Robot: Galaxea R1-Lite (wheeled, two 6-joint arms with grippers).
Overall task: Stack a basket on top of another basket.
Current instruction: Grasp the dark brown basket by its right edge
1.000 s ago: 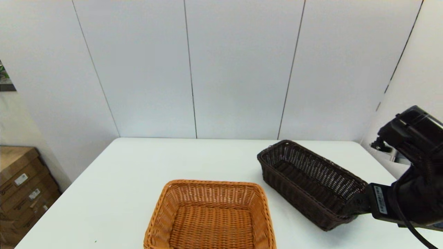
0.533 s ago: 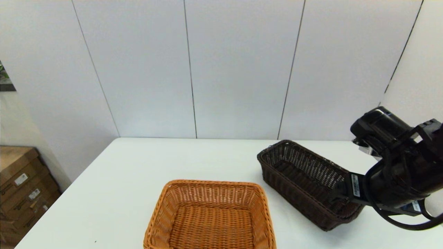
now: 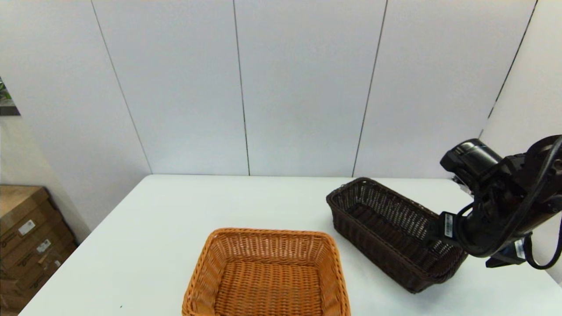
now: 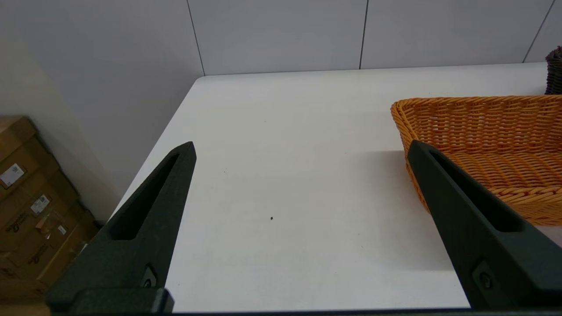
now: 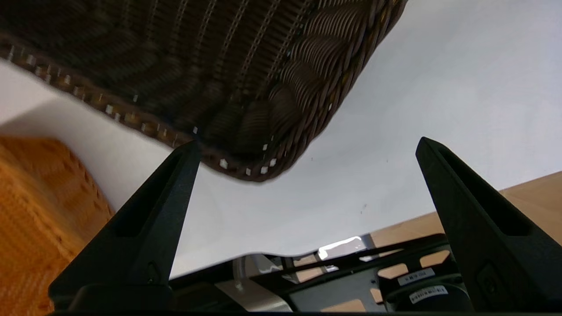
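Observation:
The dark brown basket [image 3: 395, 232] stands on the table's right side, slanting away toward the back. The orange-tan basket [image 3: 268, 274] sits at the front centre, apart from it. My right gripper [image 3: 434, 229] reaches over the dark basket's near right end. In the right wrist view it [image 5: 307, 145] is open, its fingers wide apart; the dark basket [image 5: 219, 66] has a corner just ahead of them, and the orange basket [image 5: 39, 210] shows off to one side. My left gripper [image 4: 300, 147] is open over bare table beside the orange basket [image 4: 483, 131], holding nothing.
Cardboard boxes [image 3: 26, 237] are stacked on the floor past the table's left edge. A white panelled wall closes the back. The table's right edge runs close behind my right arm. Bare tabletop [image 3: 219, 202] lies left of and behind the orange basket.
My right arm has swung down and leftward and rolled its wrist, bringing the gripper further over the dark basket's near right end. Neither basket has moved.

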